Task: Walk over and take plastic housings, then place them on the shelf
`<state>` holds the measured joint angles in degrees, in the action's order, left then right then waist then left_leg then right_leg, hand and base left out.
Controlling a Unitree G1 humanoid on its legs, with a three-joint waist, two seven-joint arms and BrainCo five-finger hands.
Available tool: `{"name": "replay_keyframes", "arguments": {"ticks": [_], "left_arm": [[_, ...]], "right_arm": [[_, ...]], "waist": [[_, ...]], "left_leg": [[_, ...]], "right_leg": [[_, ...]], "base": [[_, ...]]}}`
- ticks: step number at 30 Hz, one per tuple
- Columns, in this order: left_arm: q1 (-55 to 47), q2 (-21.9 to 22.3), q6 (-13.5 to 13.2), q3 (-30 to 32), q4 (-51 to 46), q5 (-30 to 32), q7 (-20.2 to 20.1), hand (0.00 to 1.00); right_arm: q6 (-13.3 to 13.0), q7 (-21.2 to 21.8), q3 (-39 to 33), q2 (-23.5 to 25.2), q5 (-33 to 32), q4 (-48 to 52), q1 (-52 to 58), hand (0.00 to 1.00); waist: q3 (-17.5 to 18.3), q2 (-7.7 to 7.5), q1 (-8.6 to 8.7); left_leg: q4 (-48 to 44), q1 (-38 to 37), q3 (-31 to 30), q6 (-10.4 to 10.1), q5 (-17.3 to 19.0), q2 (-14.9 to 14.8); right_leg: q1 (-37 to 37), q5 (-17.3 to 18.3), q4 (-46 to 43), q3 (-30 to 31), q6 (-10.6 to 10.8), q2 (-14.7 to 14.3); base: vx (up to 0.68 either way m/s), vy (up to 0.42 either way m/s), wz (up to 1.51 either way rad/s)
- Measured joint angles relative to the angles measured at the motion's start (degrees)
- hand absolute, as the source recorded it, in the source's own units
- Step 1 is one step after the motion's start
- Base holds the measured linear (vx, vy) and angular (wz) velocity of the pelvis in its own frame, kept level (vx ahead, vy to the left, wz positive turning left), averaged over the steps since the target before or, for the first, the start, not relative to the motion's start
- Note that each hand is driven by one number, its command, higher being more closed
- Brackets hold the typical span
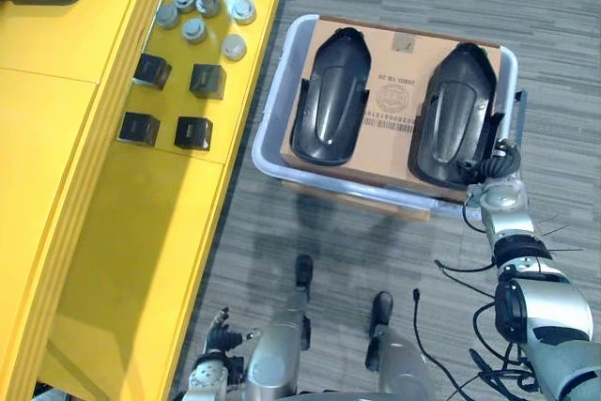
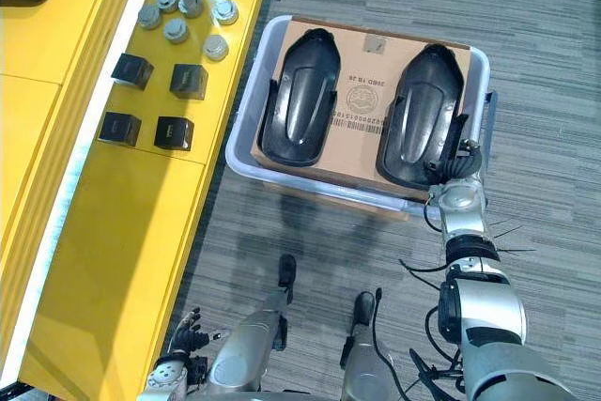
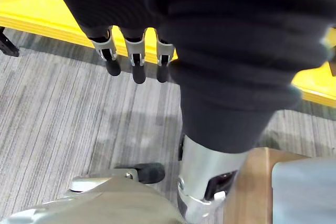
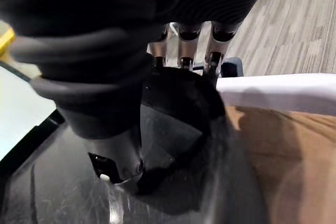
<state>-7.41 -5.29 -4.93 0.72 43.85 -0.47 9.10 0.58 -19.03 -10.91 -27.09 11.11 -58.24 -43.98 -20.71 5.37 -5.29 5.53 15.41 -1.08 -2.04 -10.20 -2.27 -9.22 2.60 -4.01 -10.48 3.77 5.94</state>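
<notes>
On my left runs the yellow shelf (image 1: 56, 185). It carries four black blocks (image 1: 192, 131) and, farther along, a cluster of silver caps (image 1: 194, 29). A black housing already lies on its upper level.

My left hand (image 1: 214, 340) hangs low beside the shelf's near edge, above the grey floor. Its fingers (image 3: 138, 61) point down, straight and relaxed, and hold nothing.

Just to the right of the shelf, a pale bin (image 1: 269, 110) sits on the floor. A sheet of brown card (image 1: 390, 91) fills it, and two black housings lie side by side on the card. The left housing (image 1: 329, 96) rests alone with nothing of mine near it. The right housing (image 1: 455, 110) has my right hand (image 1: 492, 164) at its near end, set against the rim there. From my right wrist, the hand reaches over that curved end and goes out of sight behind it. I cannot tell whether it has closed on the housing or only rests against it. The housing lies flat on the card and has not been lifted.

I judge the walk over to be done, since I stand right at the bin. The pick of the right housing is only starting. I have yet to get a sure hold and raise the right housing clear of the bin wall. Then it must be carried left and set down on the shelf, and the left housing must follow.
</notes>
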Motion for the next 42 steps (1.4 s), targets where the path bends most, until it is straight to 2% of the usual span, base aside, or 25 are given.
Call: {"name": "replay_keyframes", "arguments": {"ticks": [4,7,11,15,18,21,22,23,27,30,32,34,36,42], "left_arm": [[0.0,0.0,0.1,0.0,-0.1,0.0,0.0,0.0],[0.0,0.0,0.2,0.0,-0.7,0.0,-0.1,0.0],[-0.1,0.0,0.3,0.2,-2.0,0.1,-0.3,0.0],[-0.4,0.1,1.0,1.8,-3.1,0.1,-0.4,0.0],[-1.1,0.1,1.6,4.1,-5.8,0.0,-0.5,0.0],[-2.8,0.1,1.9,4.9,-12.4,-0.3,-0.5,0.0],[-3.2,0.2,1.9,5.0,-15.0,-1.1,-0.5,0.0],[-3.9,0.3,1.8,5.0,-19.2,-1.5,-0.4,0.0],[-5.4,2.2,1.6,4.9,-29.7,-5.6,0.1,0.0],[-6.8,3.5,0.7,1.7,-39.3,-9.1,2.1,0.0],[-6.9,3.6,0.3,-1.2,-44.1,-10.0,2.8,0.0],[-6.8,3.7,-0.3,-4.0,-48.6,-10.2,3.8,0.0],[-6.5,3.7,-0.9,-7.9,-53.2,-10.1,4.9,0.0],[-3.9,3.4,-1.9,-14.4,-57.4,-8.2,6.4,0.0]], "right_arm": [[0.1,0.1,0.0,0.0,0.0,2.5,2.2,1.0],[0.9,0.2,0.0,0.7,0.5,8.0,7.4,1.0],[1.0,0.2,-1.5,1.9,1.3,19.4,14.6,1.0],[1.1,0.2,-4.3,3.4,3.1,28.0,22.9,1.0],[1.2,0.0,-5.3,5.6,4.0,35.5,28.4,1.0],[0.8,-0.4,-5.8,8.2,5.3,43.2,32.2,1.0],[0.6,-0.7,-6.7,9.4,5.3,45.4,32.9,1.0],[0.4,-1.4,-7.4,11.5,5.3,48.0,33.5,1.0],[-0.1,-2.3,-7.0,16.5,5.8,56.9,38.0,1.0],[-0.2,-2.6,-3.6,21.1,7.7,64.1,41.1,1.0],[-0.4,-3.2,-0.7,23.0,8.3,67.3,42.2,1.0],[-0.9,-3.3,2.6,24.6,9.9,69.7,42.3,1.0],[-2.6,-3.2,6.4,25.7,11.9,71.1,42.4,1.0],[-3.0,-3.2,13.6,26.9,15.0,73.2,44.6,1.0]], "waist": [[0.0,-0.03,0.07],[0.0,-0.14,0.12],[0.3,-0.47,1.61],[3.0,-1.49,1.77],[6.0,-2.67,2.66],[8.9,-3.2,3.07],[9.5,-3.28,2.99],[10.6,-3.27,2.96],[12.1,-3.22,3.02],[13.5,-3.43,3.06],[14.3,-3.54,3.05],[15.0,-3.69,3.14],[15.7,-3.84,3.08],[16.1,-3.82,3.15]], "left_leg": [[0.0,-0.8,-0.3,-0.1,0.0,0.0],[0.0,-2.8,-0.4,-0.1,0.0,0.1],[0.0,-3.9,-0.4,-0.1,0.0,0.2],[0.0,-4.5,-0.4,-0.1,0.0,0.1],[0.0,-5.2,-0.4,-0.1,0.0,0.1],[0.0,-6.1,-0.4,-0.1,0.1,0.1],[0.3,-6.3,-0.4,-1.3,1.1,0.0],[0.4,-6.5,-0.4,-1.4,1.4,-0.4],[0.4,-7.1,-0.4,-1.4,1.4,-0.4],[0.4,-7.7,-0.2,-1.5,1.3,-0.4],[0.4,-8.2,-0.2,-1.5,1.2,-0.4],[0.4,-8.6,-0.2,-1.5,1.2,-0.4],[0.3,-9.3,0.0,-1.2,1.0,-0.5],[0.3,-10.2,0.7,-1.2,1.0,-0.6]], "right_leg": [[0.8,0.0,0.0,-0.1,0.0,0.0],[2.8,0.0,-0.1,0.0,0.0,0.2],[3.5,0.0,-0.2,0.4,0.0,0.3],[3.9,0.1,-0.6,0.8,0.1,0.3],[4.4,0.4,-0.9,1.2,0.8,0.3],[4.9,0.9,-0.6,1.9,1.2,0.3],[4.9,1.3,-0.4,2.4,1.4,0.3],[5.0,1.5,-0.3,2.7,1.2,0.2],[6.1,1.6,0.3,2.8,1.5,0.1],[6.8,1.5,0.5,2.9,1.5,0.2],[7.4,1.0,1.0,2.9,0.9,0.1],[8.0,0.6,1.3,2.9,1.3,0.1],[8.6,0.6,1.3,3.1,1.3,0.0],[9.2,0.6,1.3,3.4,1.3,-0.2]], "base": [[0.01,-0.001,0.01],[0.01,-0.001,0.01],[-0.02,0.01,-0.03],[-0.05,0.019,-0.04],[-0.05,0.012,-0.01],[-0.09,0.019,-0.05],[-0.11,0.015,-0.13],[-0.12,0.003,-0.11],[-0.06,0.004,0.0],[0.01,-0.002,0.0],[0.02,-0.006,0.0],[0.04,-0.018,-0.02],[0.05,-0.02,-0.04],[0.01,-0.009,-0.05]]}}
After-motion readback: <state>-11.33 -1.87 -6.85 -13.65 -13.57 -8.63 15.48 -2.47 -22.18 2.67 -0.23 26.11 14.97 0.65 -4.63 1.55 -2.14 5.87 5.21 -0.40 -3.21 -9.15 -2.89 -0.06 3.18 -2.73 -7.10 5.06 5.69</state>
